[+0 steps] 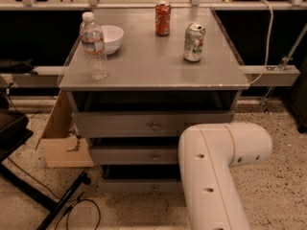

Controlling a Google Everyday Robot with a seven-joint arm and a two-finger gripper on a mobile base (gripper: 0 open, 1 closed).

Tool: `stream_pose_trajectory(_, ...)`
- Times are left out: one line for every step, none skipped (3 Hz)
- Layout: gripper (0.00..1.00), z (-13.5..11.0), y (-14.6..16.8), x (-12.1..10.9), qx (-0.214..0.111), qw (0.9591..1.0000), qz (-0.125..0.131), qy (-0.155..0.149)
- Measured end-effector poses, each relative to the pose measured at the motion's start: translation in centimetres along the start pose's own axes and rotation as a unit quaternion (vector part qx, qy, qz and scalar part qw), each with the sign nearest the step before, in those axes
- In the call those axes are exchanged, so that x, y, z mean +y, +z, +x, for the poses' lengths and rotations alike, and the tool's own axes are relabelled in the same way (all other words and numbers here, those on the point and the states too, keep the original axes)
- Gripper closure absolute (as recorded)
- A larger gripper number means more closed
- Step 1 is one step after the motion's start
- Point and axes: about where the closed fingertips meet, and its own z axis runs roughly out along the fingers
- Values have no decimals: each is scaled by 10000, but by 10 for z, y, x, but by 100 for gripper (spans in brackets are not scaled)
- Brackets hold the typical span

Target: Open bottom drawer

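The grey cabinet [153, 75] has three drawers stacked under its top. The bottom drawer [139, 186] is the lowest and narrowest front, near the floor, with a small round knob [154, 188]. Its front sits about flush with the drawers above, so it looks shut. The middle drawer [134, 155] and top drawer [144, 124] carry the same knob. My white arm [216, 166] rises in the lower right foreground and covers the right ends of the lower two drawers. The gripper is out of view.
On the cabinet top stand a water bottle [93, 46], a white bowl [111, 38], a red can [163, 18] and a silver-green can [194, 42]. A cardboard box [62, 138] leans at the cabinet's left. A black stand and cable [57, 200] lie on the floor at lower left.
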Motion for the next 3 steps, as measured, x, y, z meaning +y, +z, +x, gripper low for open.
stream_pose_trajectory(100, 0, -2, 0, 0, 10000, 0, 0)
stream_pose_trajectory(100, 18, -4, 20, 135, 9996, -192, 140)
stream_pose_trajectory(100, 15, -7, 20, 135, 9996, -192, 140)
